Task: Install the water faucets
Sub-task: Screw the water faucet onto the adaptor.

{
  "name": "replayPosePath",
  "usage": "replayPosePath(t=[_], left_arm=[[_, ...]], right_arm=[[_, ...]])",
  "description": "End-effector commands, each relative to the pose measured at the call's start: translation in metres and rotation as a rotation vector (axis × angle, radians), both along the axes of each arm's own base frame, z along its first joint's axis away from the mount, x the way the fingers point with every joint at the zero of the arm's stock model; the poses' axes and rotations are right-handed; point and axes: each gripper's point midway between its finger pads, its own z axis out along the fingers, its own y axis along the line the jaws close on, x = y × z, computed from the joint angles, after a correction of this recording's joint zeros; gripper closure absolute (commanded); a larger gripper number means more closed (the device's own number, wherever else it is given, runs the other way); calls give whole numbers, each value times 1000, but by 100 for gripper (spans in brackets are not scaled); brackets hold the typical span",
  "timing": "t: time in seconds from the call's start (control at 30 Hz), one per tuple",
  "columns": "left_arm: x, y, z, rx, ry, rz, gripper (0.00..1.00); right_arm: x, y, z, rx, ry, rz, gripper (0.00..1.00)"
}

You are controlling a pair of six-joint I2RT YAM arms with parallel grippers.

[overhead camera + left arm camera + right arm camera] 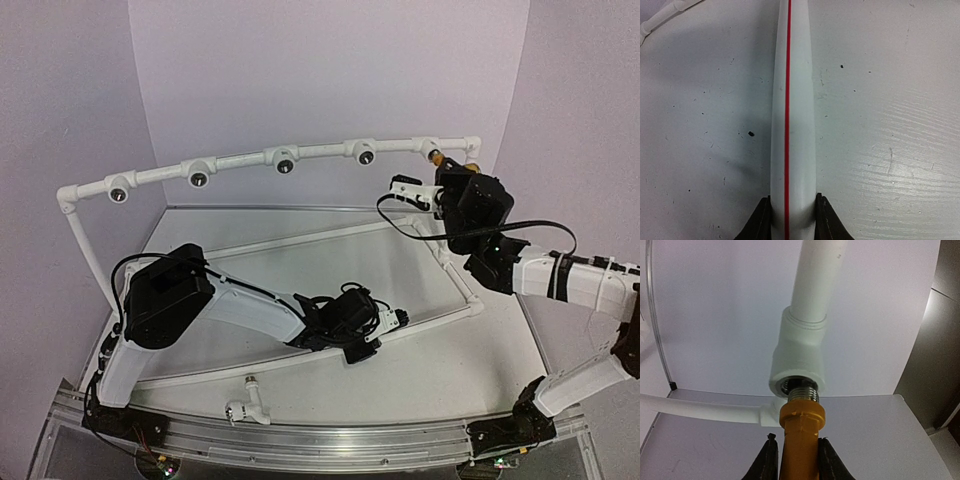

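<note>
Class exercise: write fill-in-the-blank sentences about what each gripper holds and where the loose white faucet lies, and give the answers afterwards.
1. The left gripper is shut on a white pipe that bears a ____ stripe.
2. The faucet held in the right gripper, its thread at a socket, is ____ in colour.
3. The white faucet lies on the ____, in neither gripper.

Missing words: red; yellow-orange; table.
</note>
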Motion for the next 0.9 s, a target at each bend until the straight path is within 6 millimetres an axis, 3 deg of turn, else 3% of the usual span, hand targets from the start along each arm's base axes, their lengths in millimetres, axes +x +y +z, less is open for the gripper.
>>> replayPosePath(t=[0.0, 0.43, 0.87], left_arm=[[-75, 70, -103, 354, 220, -151, 100], [-75, 71, -101, 351, 221, -156, 100], [-76, 70, -101, 349, 223, -159, 100]], right_arm=[[-7, -7, 41, 60, -144, -3, 100], [1, 0, 28, 58, -91, 9, 100], [4, -9, 13, 85, -50, 6, 100]])
